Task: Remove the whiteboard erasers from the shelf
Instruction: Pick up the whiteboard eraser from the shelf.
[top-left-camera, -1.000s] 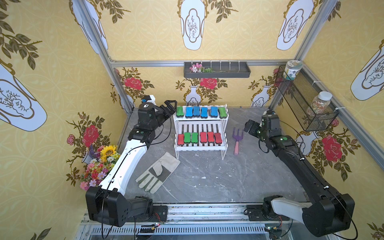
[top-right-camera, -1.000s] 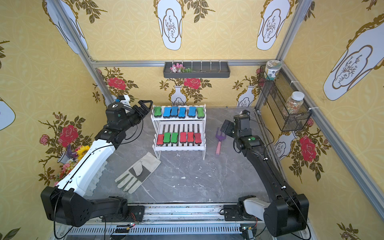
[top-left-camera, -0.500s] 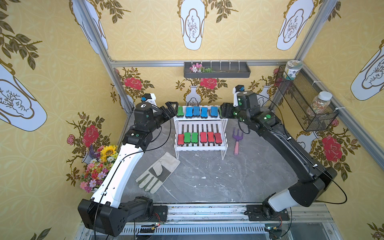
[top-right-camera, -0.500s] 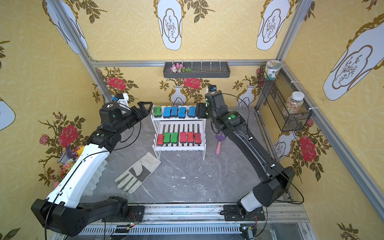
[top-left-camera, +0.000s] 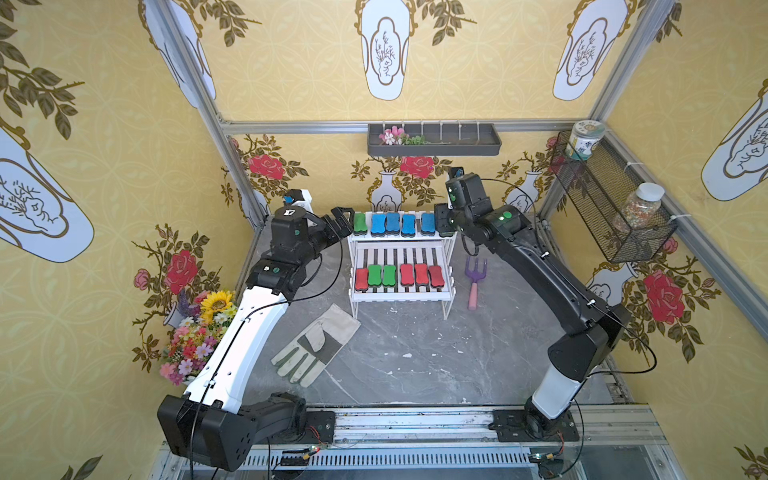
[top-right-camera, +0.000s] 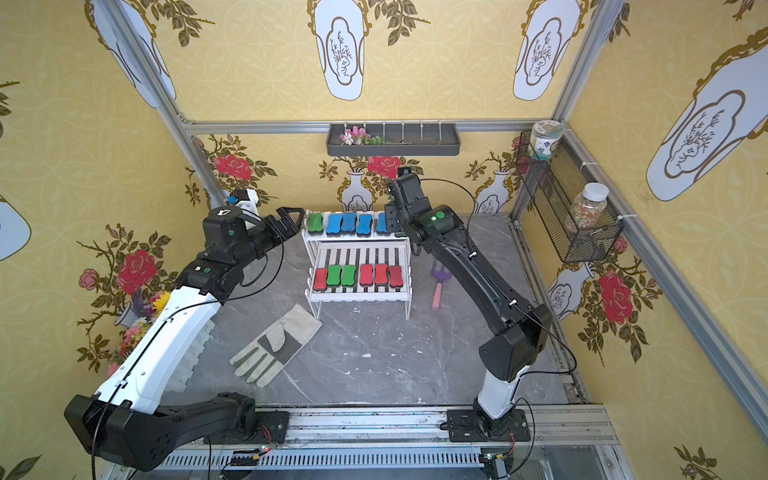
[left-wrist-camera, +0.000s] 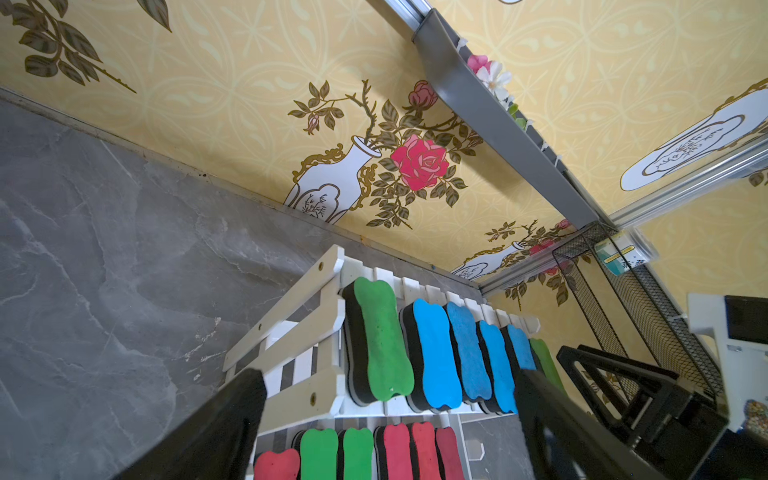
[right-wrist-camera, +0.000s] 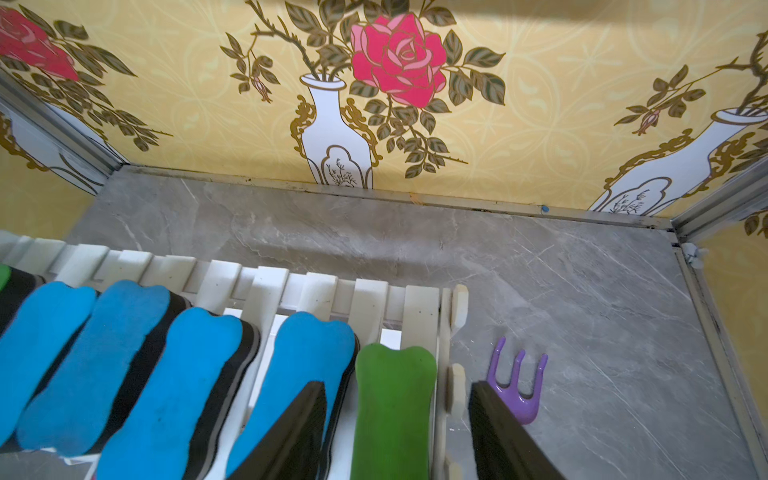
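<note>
Since all twelve whiteboard erasers sit on the shelf, nothing's removed yet; right gripper straddles upper tier's end green eraser, jaws apart; left gripper spread wide at opposite end.

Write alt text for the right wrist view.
The right gripper's open jaws straddle a green eraser at the end of the white shelf's top tier, beside four blue erasers. A purple garden fork lies on the grey tabletop.

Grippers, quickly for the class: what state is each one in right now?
Left gripper: open, holding nothing, beside the shelf.
Right gripper: open, straddling the end green eraser, not yet gripping it.
</note>
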